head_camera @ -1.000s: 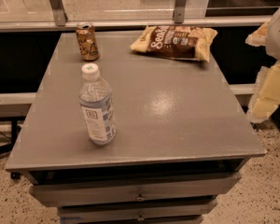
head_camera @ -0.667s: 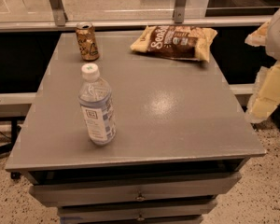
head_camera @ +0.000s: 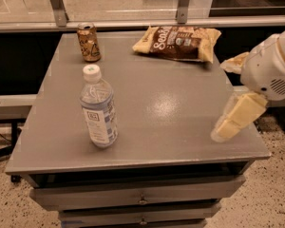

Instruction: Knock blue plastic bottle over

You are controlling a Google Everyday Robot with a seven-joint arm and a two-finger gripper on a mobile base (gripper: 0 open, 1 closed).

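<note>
The blue plastic bottle point(head_camera: 99, 107) stands upright on the front left part of the grey table point(head_camera: 180, 113). It is clear and bluish, with a white cap and a pale label bearing a small dark square logo. My gripper point(head_camera: 232, 95) is at the table's right edge, well to the right of the bottle and apart from it. Its pale yellow fingers point(head_camera: 237, 118) stand apart and hold nothing. The white arm housing point(head_camera: 270, 70) sits behind them.
A brown-gold drink can point(head_camera: 89, 42) stands at the back left of the table. A brown and yellow snack bag point(head_camera: 178, 42) lies at the back right. Drawers point(head_camera: 142, 198) are under the tabletop. A metal rail and glass point(head_camera: 133, 8) run behind it.
My gripper has moved a little left and down, over the table's right edge. The bottle, can and bag have not moved.
</note>
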